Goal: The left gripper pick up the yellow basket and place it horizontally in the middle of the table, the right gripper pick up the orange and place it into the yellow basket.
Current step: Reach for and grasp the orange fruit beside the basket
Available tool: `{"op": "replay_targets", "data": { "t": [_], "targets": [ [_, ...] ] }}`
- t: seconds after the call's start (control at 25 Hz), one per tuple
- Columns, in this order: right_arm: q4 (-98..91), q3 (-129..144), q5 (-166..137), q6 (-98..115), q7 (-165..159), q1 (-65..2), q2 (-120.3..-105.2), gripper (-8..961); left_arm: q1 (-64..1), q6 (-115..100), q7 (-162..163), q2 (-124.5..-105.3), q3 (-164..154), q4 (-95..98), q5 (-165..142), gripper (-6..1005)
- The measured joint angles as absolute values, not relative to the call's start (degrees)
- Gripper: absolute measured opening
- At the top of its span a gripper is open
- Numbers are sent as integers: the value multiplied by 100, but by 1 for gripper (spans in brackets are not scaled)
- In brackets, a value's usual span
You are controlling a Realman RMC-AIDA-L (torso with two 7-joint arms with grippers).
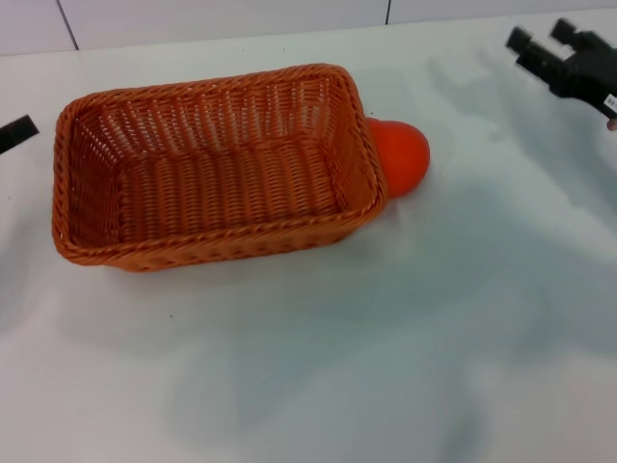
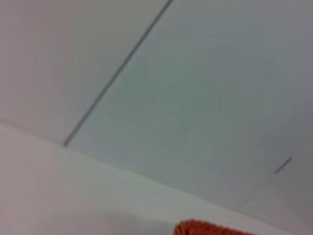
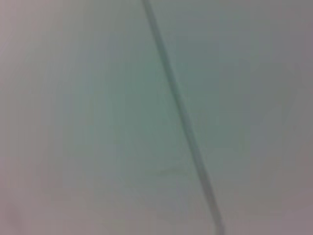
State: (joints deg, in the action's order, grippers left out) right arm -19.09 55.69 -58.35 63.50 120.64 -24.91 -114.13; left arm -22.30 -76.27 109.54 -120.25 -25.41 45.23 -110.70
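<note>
We see the yellow basket [image 1: 214, 164], more orange-brown than yellow, resting flat on the white bench [image 1: 405, 347] with its open side up and nothing inside it. The orange [image 1: 400, 156] lies on the bench right against the basket's short wall on the robot's right, partly hidden behind the braided rim. The right hand [image 1: 546, 40] hovers well apart from the basket, beyond the orange toward the far right, its two dark fingers spread and gripping nothing. Of the left hand [image 1: 17, 132] we see only a dark tip just off the basket's opposite short wall, not touching it; we cannot tell whether it is released or clenched. From the left wrist we catch a sliver of the basket's rim [image 2: 210, 228].
</note>
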Motion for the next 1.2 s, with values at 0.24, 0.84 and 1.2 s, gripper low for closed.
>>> {"op": "replay_targets", "data": {
  "t": [0.24, 0.84, 1.2],
  "targets": [
    [-3047, 5523, -8450, 6765, 9908, -2619, -10985, 826, -2242, -7597, 10450, -12102, -2130, 4365, -10845, 600],
    [-4117, 4951, -12286, 7698, 8399, -3780, -11100, 826, -2249, -7662, 10341, -12100, -2157, 4181, -10697, 600],
    [-4147, 4966, -13045, 7336, 8188, -4135, -11365, 827, -2245, -7730, 10322, -12085, -2151, 4139, -10611, 601]
  ]
}}
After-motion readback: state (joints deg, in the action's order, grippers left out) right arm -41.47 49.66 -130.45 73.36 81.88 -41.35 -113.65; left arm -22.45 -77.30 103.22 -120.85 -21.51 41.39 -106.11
